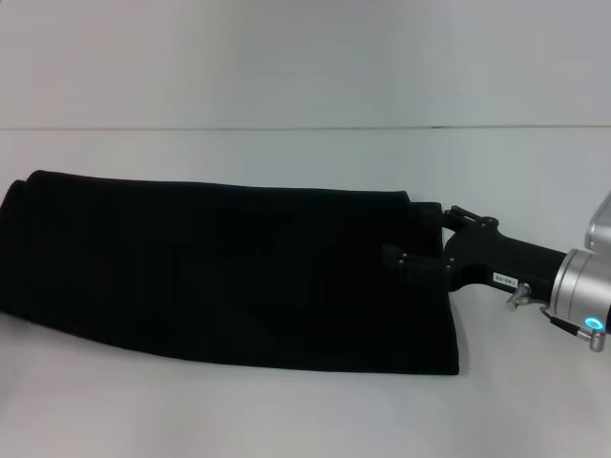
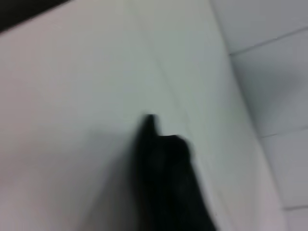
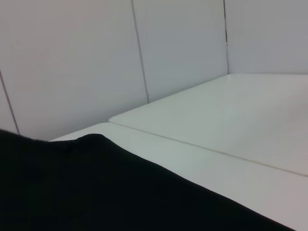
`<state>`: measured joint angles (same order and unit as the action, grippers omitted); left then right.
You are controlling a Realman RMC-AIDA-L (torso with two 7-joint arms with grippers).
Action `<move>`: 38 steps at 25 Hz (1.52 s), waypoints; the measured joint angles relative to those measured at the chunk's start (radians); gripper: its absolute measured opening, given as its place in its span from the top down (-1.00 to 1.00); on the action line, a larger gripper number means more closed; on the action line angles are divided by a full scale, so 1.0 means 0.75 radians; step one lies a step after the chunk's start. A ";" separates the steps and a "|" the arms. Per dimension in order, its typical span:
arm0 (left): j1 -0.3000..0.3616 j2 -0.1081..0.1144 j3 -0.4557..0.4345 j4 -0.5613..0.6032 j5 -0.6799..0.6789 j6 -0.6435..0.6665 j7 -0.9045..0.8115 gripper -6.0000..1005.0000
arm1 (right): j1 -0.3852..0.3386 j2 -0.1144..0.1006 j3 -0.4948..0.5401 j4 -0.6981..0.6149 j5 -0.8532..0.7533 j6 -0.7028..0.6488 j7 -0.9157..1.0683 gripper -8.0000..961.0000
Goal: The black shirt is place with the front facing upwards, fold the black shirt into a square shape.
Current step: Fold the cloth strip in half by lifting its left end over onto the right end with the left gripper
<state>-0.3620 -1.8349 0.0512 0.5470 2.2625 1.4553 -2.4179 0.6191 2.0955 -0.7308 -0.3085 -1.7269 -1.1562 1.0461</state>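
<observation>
The black shirt (image 1: 220,267) lies on the white table (image 1: 305,420) as a long flat band, running from the far left to right of centre. No lettering shows on it. My right gripper (image 1: 406,262) reaches in from the right and sits over the shirt's right end, its black tips lost against the cloth. The right wrist view shows the shirt (image 3: 96,192) close up, filling the lower part, with bare table (image 3: 231,120) beyond it. A blurred dark shape (image 2: 163,178) shows in the left wrist view; I cannot tell what it is. My left arm is out of the head view.
White table top surrounds the shirt on all sides. A table seam (image 3: 202,147) and white wall panels (image 3: 72,62) stand behind it. The table seam runs across the head view.
</observation>
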 joint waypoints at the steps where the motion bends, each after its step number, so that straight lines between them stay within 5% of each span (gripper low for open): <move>1: -0.016 0.004 -0.004 -0.001 -0.014 0.029 0.000 0.93 | -0.003 0.000 0.003 0.001 0.001 0.001 0.000 -0.97; 7: -0.233 -0.002 0.020 -0.003 -0.086 0.190 0.004 0.93 | -0.025 0.000 0.010 0.017 0.002 0.028 0.000 -0.97; 11: -0.447 -0.061 0.121 -0.012 -0.088 0.209 0.009 0.93 | -0.053 0.000 0.014 0.020 0.010 0.038 0.000 -0.97; 17: -0.741 -0.276 0.387 -0.014 -0.089 0.151 0.029 0.93 | -0.089 -0.001 0.029 0.040 0.015 0.044 -0.005 -0.97; 20: -0.770 -0.398 0.515 -0.025 -0.090 0.066 0.049 0.93 | -0.090 -0.002 0.031 0.054 0.016 0.056 -0.004 -0.97; 22: -0.768 -0.446 0.574 -0.109 -0.110 -0.028 0.107 0.93 | -0.089 -0.002 0.031 0.069 0.016 0.081 -0.002 -0.97; 27: -0.752 -0.445 0.600 -0.490 -0.177 -0.218 0.305 0.93 | -0.061 0.003 0.045 0.135 0.016 0.177 -0.006 -0.97; 38: -0.690 -0.442 0.595 -0.492 -0.183 -0.110 0.344 0.93 | 0.088 0.011 0.046 0.212 0.104 0.366 -0.012 -0.97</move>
<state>-0.8798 -2.1661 0.4971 0.1781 2.1255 1.3728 -2.1598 0.6853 2.1035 -0.6964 -0.1498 -1.6490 -0.8819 1.0369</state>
